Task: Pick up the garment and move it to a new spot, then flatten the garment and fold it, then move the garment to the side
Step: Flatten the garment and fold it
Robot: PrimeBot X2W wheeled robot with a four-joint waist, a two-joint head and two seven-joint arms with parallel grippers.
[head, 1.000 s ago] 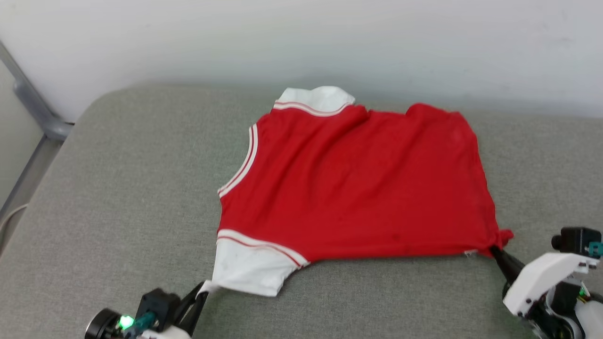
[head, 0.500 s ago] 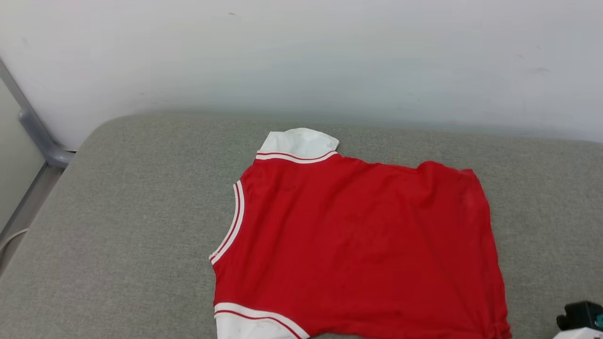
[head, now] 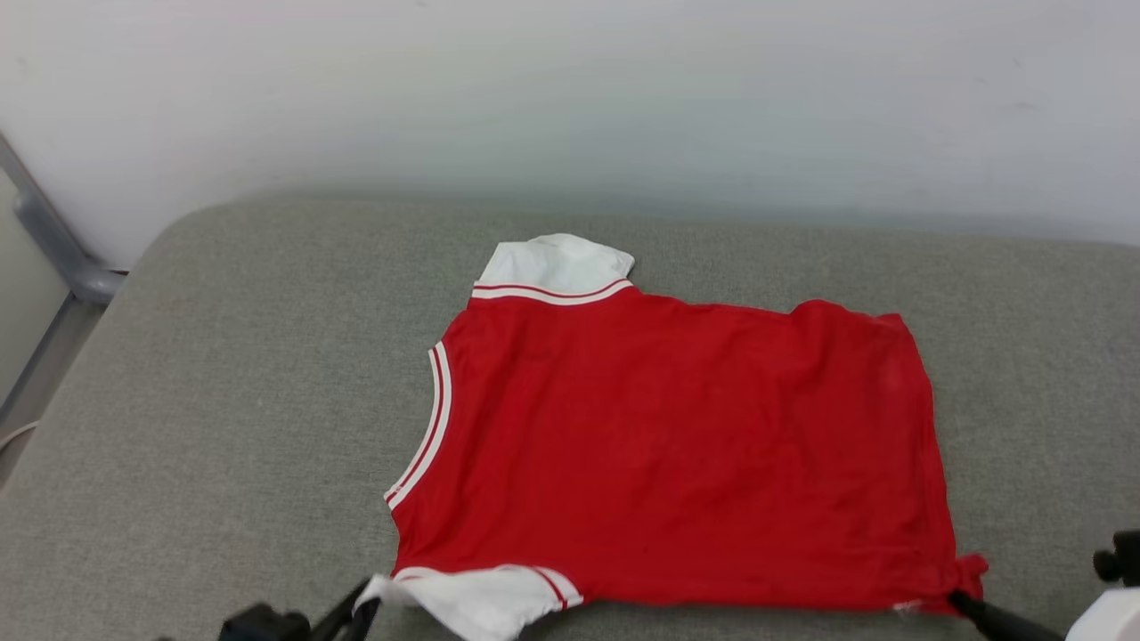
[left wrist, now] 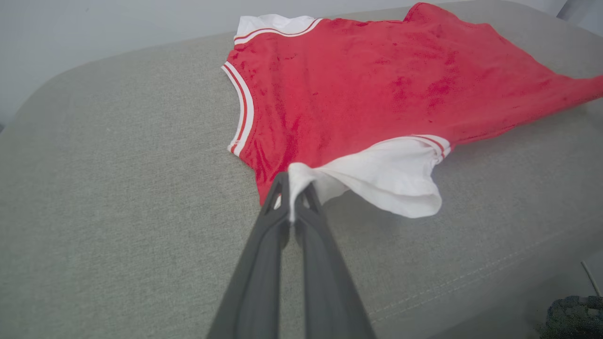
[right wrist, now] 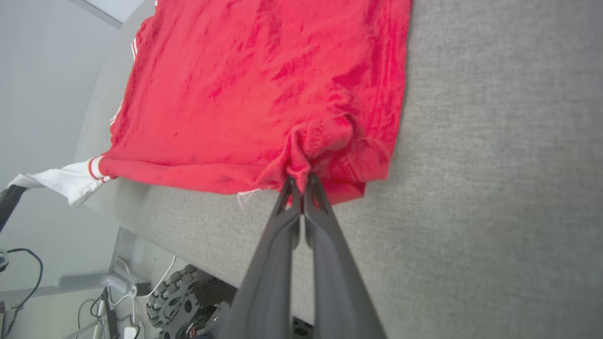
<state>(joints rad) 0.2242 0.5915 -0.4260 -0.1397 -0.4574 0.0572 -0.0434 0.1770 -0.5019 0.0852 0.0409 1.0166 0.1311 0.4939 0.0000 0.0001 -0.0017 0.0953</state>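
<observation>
You are looking at the garment (head: 677,445), a red jersey-style shirt. It is spread plain red side up on a grey padded surface (head: 223,401) that runs back to a pale wall (head: 570,89). Its striped neckline faces your left and its hem faces your right. One white sleeve (head: 552,263) lies flat at the far edge. The other white sleeve (left wrist: 386,174) is at the near edge, lifted off the padding. Your left gripper (left wrist: 295,186) has its two dark fingers pressed together on the tip of that near sleeve, pinching the white cloth. Your right gripper (right wrist: 300,181) is likewise closed, nipping a bunched knot of red cloth at the near hem corner. The shirt's near edge stretches between the two grips, close to the front edge of the padding. In the right wrist view, a knobbly wheel (right wrist: 172,294) sits below that edge.
</observation>
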